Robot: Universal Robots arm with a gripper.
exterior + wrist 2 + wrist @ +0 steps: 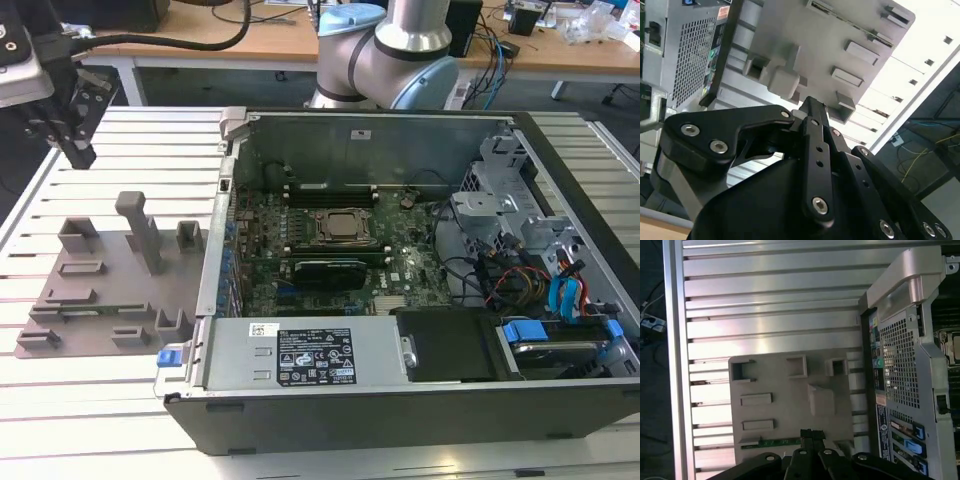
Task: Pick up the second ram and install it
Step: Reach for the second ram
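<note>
The second ram [771, 442] is a thin green stick that stands on edge in a long slot of the grey holder tray [790, 390]. In the exterior view the ram [100, 311] sits near the tray's front edge. There my gripper [80, 157] hangs high over the table at the far left, behind the tray [100, 270] and well apart from it. In both wrist views the black fingers [805, 434] press together with nothing between them, and the tray [790, 35] lies beyond the tips of the gripper [812, 103].
An open computer case [400, 390] lies on the slatted aluminium table [120, 440], at the exterior view's right of the tray. Inside are a motherboard with a CPU socket [343, 228], black memory slots [330, 188] and cable bundles [520, 270]. The tray carries upright posts [140, 225].
</note>
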